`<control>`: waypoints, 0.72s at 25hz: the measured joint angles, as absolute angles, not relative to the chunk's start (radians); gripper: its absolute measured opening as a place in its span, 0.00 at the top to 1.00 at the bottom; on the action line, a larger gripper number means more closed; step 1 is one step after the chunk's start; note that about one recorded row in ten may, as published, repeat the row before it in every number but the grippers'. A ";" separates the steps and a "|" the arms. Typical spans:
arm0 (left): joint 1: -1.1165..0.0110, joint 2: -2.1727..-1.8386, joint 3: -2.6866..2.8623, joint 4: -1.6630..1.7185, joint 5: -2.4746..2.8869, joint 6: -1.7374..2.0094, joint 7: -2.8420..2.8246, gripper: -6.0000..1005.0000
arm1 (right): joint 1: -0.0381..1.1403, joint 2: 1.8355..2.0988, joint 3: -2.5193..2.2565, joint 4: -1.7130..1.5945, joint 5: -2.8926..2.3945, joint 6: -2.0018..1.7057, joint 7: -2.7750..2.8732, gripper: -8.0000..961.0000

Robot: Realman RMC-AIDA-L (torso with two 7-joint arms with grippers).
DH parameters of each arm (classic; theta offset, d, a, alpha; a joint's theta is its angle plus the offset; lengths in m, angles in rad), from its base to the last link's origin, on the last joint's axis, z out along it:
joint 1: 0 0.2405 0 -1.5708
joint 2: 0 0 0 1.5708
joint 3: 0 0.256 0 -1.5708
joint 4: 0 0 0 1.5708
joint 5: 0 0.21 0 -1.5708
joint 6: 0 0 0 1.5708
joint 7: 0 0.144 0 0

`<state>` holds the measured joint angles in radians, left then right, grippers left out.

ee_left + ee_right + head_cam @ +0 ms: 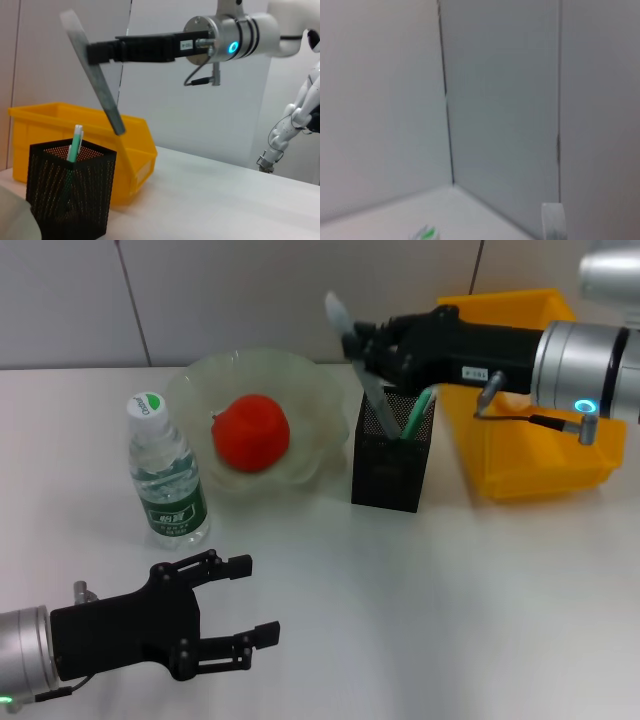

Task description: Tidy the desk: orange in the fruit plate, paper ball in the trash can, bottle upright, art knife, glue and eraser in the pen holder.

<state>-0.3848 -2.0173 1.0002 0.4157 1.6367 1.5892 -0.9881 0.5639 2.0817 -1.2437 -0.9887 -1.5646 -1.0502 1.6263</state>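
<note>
My right gripper (362,348) is shut on the grey art knife (378,402) and holds it tilted, with its lower end at the mouth of the black mesh pen holder (390,465). In the left wrist view the knife (97,82) hangs from that gripper (97,52) just above the holder (70,192). A green and white stick (418,412) stands in the holder. The orange (251,432) lies in the pale fruit plate (305,375). The bottle (165,475) stands upright left of the plate. My left gripper (235,605) is open and empty near the front left. Paper ball and eraser are out of view.
A yellow bin (525,455) stands right of the pen holder, under my right arm; it also shows in the left wrist view (55,122). The right wrist view shows mostly bare walls.
</note>
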 joint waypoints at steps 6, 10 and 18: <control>-0.380 -2.026 0.998 0.416 1.637 1.586 -0.958 0.14 | 0.572 2.080 -1.230 -0.893 -1.418 -0.989 1.507 0.85; -0.375 -2.030 0.994 0.416 1.637 1.586 -0.958 0.14 | 0.611 2.079 -1.217 -0.795 -1.412 -0.940 1.476 0.85; -0.374 -2.036 0.997 0.416 1.637 1.583 -0.957 0.14 | 0.661 2.080 -1.213 -0.681 -1.410 -0.893 1.426 0.86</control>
